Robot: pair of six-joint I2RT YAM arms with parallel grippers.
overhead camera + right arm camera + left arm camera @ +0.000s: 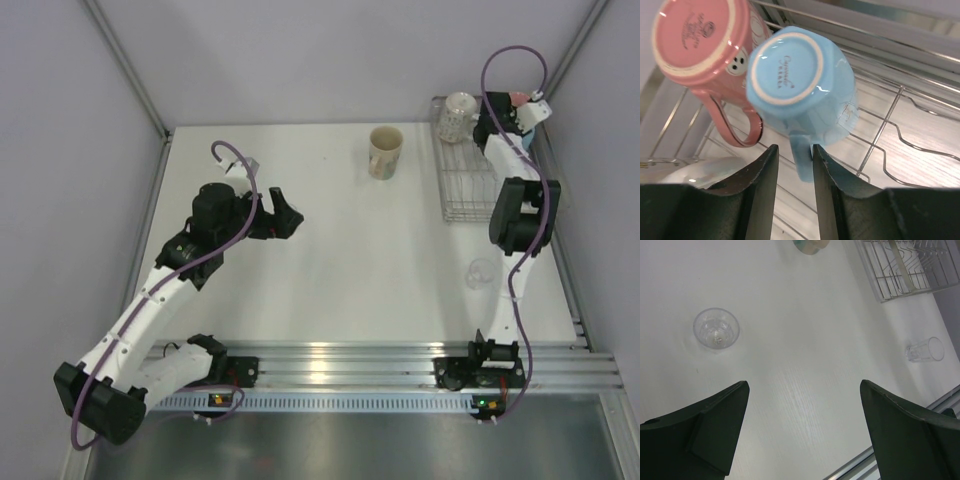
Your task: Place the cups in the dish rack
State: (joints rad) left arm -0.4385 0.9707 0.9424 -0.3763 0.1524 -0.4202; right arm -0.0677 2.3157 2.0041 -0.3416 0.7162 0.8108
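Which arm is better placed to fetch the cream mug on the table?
Probably left: the left pincer is open, empty and faces the cream mug. The right pincer, at the dish rack, straddles the light blue mug's handle.

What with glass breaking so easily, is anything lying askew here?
No. One clear glass stands upright on the table, out past the near end of the rack. The other glass stands upright.
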